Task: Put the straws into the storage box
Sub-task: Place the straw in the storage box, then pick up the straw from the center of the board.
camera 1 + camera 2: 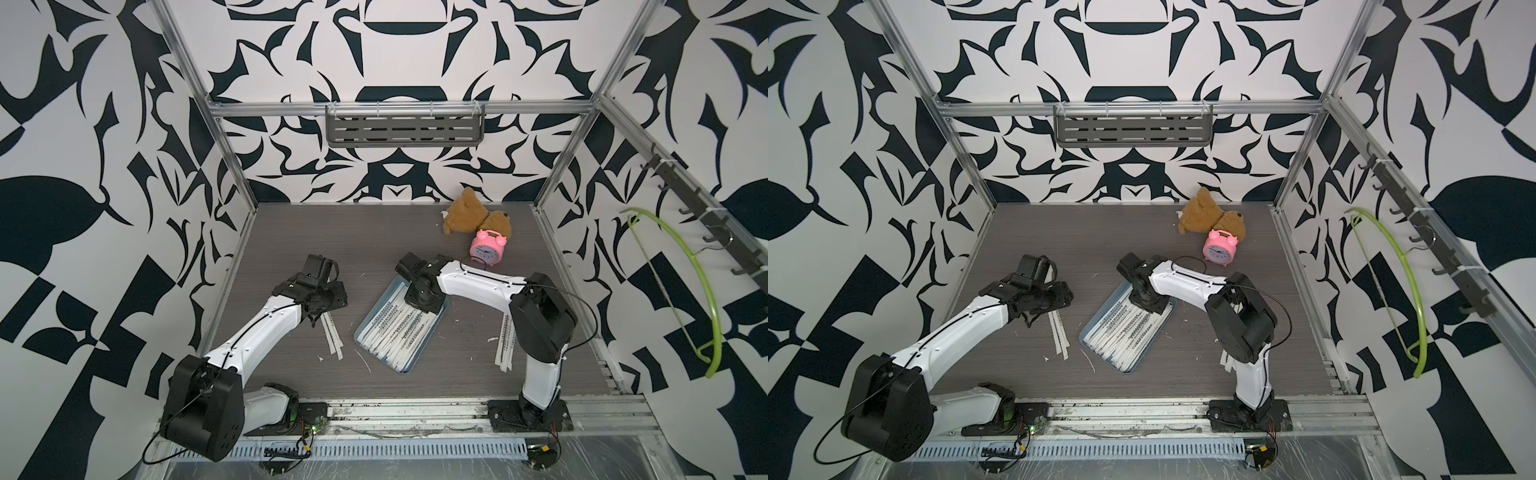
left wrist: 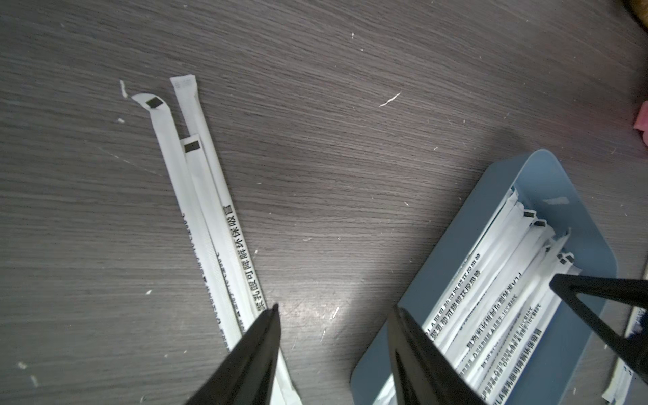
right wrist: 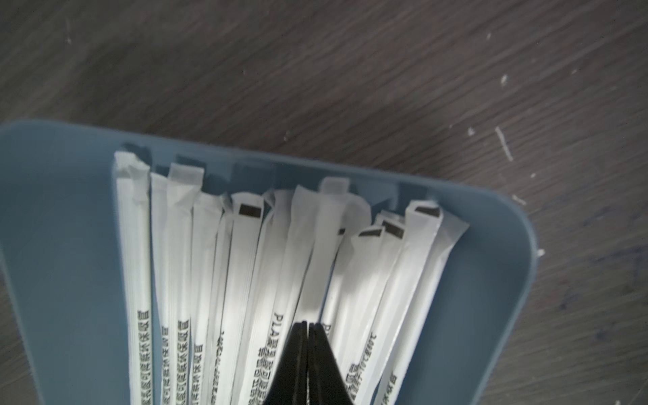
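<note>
Black right pincer (image 3: 308,324): pressed together with only a hairline slit between the tips, which are down among the straws in the tray. Whether a wrapper is caught in it I cannot tell.
White straws in the box (image 3: 245,263): paper-wrapped with dark print, a dozen or more lying lengthwise side by side, their ends near the end wall.
Blue-grey storage box (image 1: 376,307): in the middle of the table, set at a slant, with the right arm's wrist over its far end.
Black left pincer (image 2: 336,308): spread, nothing between its fingers, hanging over bare table between the left loose straws and the tray.
White left loose straws (image 1: 332,336): three, flat on the table left of the tray, partly overlapping, with their far ends under the left wrist.
White right loose straws (image 1: 505,345): a small bunch on the table right of the tray, partly hidden behind the right arm.
Grey table (image 1: 332,241): dark wood grain, flecked with white paper scraps (image 1: 362,359).
Pink alarm clock (image 1: 487,248): far right, upright.
Brown plush bear (image 1: 465,212): just beyond the clock, by the far wall.
</note>
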Controlling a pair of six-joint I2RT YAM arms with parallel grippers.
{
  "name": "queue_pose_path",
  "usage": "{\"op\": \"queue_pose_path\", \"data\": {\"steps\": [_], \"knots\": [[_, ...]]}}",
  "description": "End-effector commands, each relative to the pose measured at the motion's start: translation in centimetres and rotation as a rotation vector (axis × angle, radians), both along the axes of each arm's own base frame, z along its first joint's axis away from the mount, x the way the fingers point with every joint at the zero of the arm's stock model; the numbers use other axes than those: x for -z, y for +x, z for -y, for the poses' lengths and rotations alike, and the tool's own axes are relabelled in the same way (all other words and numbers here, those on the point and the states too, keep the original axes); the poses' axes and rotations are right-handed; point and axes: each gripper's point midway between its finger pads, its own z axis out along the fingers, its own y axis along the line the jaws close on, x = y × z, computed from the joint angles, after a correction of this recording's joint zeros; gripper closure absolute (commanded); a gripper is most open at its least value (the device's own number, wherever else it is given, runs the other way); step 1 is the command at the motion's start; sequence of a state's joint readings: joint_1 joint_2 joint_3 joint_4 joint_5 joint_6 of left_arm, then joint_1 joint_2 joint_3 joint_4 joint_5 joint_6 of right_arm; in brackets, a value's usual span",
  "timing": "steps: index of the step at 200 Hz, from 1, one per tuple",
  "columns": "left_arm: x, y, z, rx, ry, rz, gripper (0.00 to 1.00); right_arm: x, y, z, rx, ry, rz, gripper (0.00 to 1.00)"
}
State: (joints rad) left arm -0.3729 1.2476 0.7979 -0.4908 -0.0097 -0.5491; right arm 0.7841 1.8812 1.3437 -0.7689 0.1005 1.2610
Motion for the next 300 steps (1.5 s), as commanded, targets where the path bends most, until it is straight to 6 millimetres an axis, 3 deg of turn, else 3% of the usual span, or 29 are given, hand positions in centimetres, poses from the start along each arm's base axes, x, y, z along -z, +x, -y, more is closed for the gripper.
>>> {"op": "queue_pose_path", "data": {"steps": [1, 27, 61, 85, 115, 151, 215, 300], "knots": [[0.5, -0.3, 0.1, 0.019, -0.001, -0.01, 0.44, -1.4, -0.4, -0.7, 0.036, 0.068, 0.017, 0.92], [0.4, -0.3, 0.1, 0.018, -0.003, -0.011, 0.45, -1.0, 0.0, -1.1, 0.014, 0.069, 0.007, 0.91], [0.5, -1.9, -0.2, 0.001, -0.009, -0.071, 0.44, -4.2, 0.6, -1.2, -0.08, 0.066, 0.063, 0.78], [2.6, -4.4, -1.5, -0.102, 0.005, -0.195, 0.48, -5.8, 0.5, -0.1, -0.159, 0.021, 0.102, 0.74], [5.0, -5.5, -2.6, -0.183, 0.034, -0.247, 0.59, -6.3, 0.6, 0.6, -0.163, 0.009, 0.14, 0.74], [4.8, -5.3, -5.5, -0.257, 0.177, -0.201, 0.61, -6.6, 0.6, 0.9, -0.171, -0.003, 0.157, 0.75], [6.4, -4.2, -5.1, -0.205, 0.215, -0.237, 0.69, -6.4, 0.2, 1.3, -0.177, -0.012, 0.154, 0.75], [8.5, -4.4, -4.8, -0.189, 0.21, -0.283, 0.76, -6.4, 0.7, 1.8, -0.169, -0.043, 0.176, 0.75]]}}
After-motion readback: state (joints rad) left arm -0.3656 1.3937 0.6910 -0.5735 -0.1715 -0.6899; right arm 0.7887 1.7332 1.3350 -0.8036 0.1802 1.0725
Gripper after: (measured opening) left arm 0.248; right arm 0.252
